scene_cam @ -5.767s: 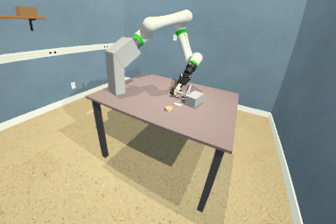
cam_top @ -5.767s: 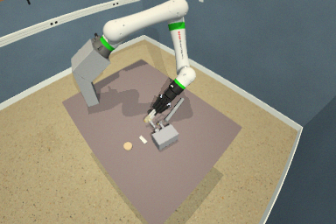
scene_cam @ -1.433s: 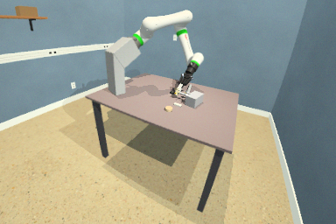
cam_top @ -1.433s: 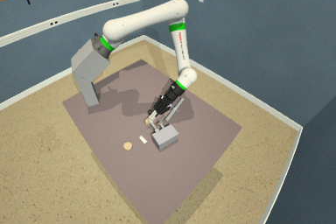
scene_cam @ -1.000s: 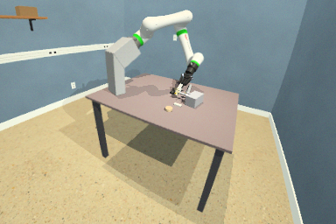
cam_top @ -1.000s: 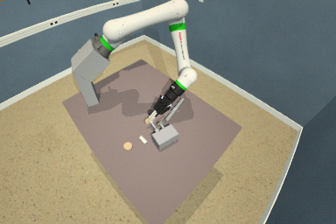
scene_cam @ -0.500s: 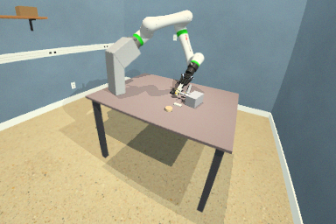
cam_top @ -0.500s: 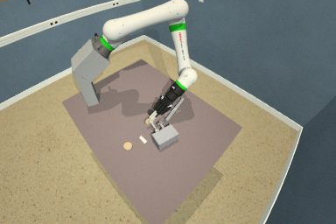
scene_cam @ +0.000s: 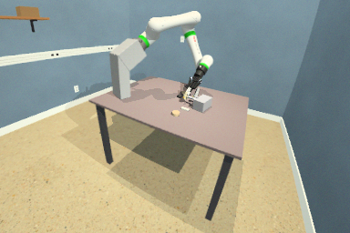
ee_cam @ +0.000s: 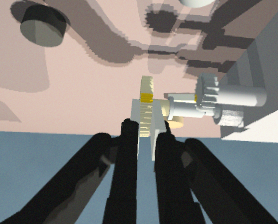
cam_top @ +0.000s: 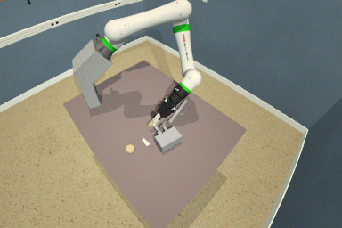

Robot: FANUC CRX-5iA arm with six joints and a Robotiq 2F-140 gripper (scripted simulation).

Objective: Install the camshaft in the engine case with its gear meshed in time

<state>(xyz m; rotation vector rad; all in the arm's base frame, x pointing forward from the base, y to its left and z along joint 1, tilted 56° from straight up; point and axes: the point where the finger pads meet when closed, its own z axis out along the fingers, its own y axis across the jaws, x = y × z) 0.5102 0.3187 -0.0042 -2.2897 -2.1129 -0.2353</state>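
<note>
Camshaft [ee_cam: 150,107]: cream big gear, yellow mark, pale shaft. Gripper [ee_cam: 146,131] jaws nearly shut, pinching gear between them.

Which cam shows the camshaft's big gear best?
Wrist: the big gear sits edge-on between the end effector's fingers, yellow mark visible. In the top view and the exterior view it's only a small pale speck.

One camshaft [ee_cam: 150,107], one engine case [cam_top: 168,139], one disc [cam_top: 129,148], one small block [cam_top: 145,142].
</note>
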